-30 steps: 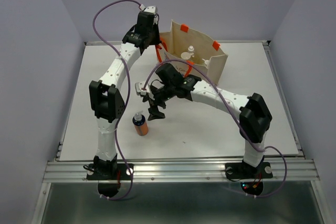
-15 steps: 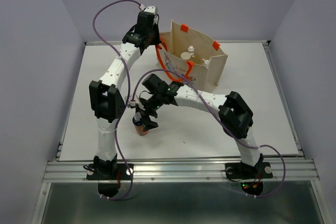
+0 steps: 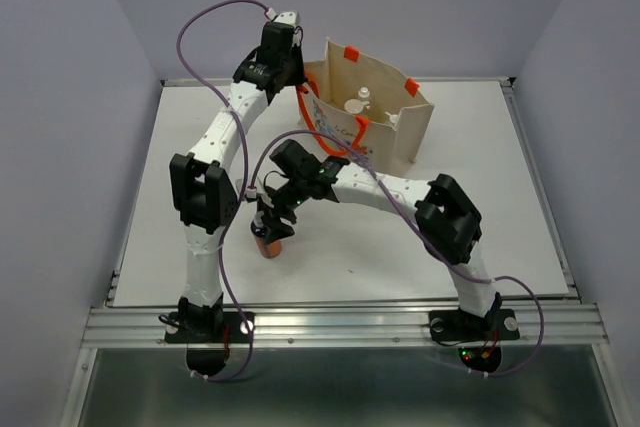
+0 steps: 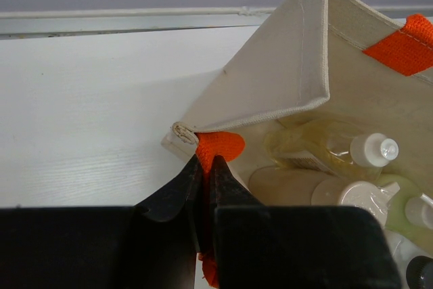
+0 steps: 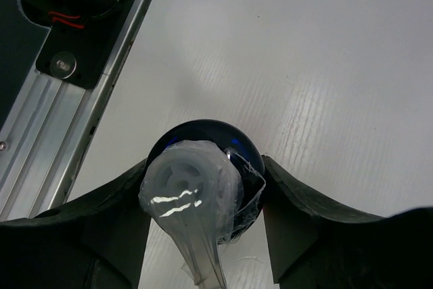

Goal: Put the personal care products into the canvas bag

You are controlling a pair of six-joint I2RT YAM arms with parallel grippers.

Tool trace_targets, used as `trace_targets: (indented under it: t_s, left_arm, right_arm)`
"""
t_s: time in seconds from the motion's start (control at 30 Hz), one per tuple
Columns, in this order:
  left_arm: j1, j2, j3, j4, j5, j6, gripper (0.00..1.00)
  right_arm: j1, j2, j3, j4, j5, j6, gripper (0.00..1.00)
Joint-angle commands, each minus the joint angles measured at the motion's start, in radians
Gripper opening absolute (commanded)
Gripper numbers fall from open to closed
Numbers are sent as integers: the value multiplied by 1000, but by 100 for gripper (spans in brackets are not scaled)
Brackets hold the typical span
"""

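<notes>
The beige canvas bag stands at the back of the table. My left gripper is shut on its orange handle, and the left wrist view shows the jaws pinching the strap at the bag's corner. Inside lie several bottles, among them a clear amber one and a pale yellow-green one. An orange-brown bottle with a blue shoulder stands upright near the front left. My right gripper sits over it, both fingers pressed against its sides.
An aluminium rail runs along the table's near edge, close to the bottle. The left arm's upright link rises just left of the bottle. Grey walls enclose the table on three sides.
My right arm swung left and down from mid-table onto the orange-brown bottle, and its wide-open jaws closed against it. The left gripper and bag stayed still.
</notes>
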Motion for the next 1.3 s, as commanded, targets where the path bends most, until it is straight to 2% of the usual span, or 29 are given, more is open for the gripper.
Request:
trace_targets:
  t_s: [0.0, 0.1, 0.17, 0.2, 0.3, 0.43, 0.57, 0.7, 0.73, 0.8, 0.93, 1.27]
  left_arm:
    - [5, -54, 10, 47, -4, 4, 0]
    - [5, -57, 10, 48, -6, 6, 0]
    - [5, -59, 12, 48, -6, 6, 0]
    - [5, -60, 12, 51, -4, 7, 0]
    - [5, -57, 12, 56, -3, 6, 0]
    - [5, -48, 16, 56, 0, 6, 0]
    - [5, -43, 22, 57, 13, 6, 0]
    - [5, -37, 36, 54, 11, 4, 0]
    - [5, -37, 39, 53, 10, 4, 0]
    - [5, -37, 52, 48, 10, 4, 0]
    - [5, -42, 58, 37, 4, 0, 0]
    - [5, -51, 50, 28, 2, -14, 0]
  right_arm:
    - [4, -96, -16, 61, 8, 25, 10]
    - [4, -190, -39, 73, 63, 45, 4]
    - [-9, -245, -45, 108, 120, 103, 4]
    - [-19, -270, -44, 163, 231, 160, 4]
    - [-101, -377, -1, 201, 387, 316, 1]
    - [-204, -471, 30, 262, 471, 416, 1]
    - [-301, -480, 106, 284, 703, 462, 1]
    - [-457, -407, 237, 284, 651, 612, 1]
    - [-477, -385, 263, 288, 645, 667, 1]
    - [-505, -315, 324, 294, 631, 677, 1]
    - [-514, -213, 407, 293, 631, 688, 1]
    - [-524, -75, 444, 310, 651, 666, 1]
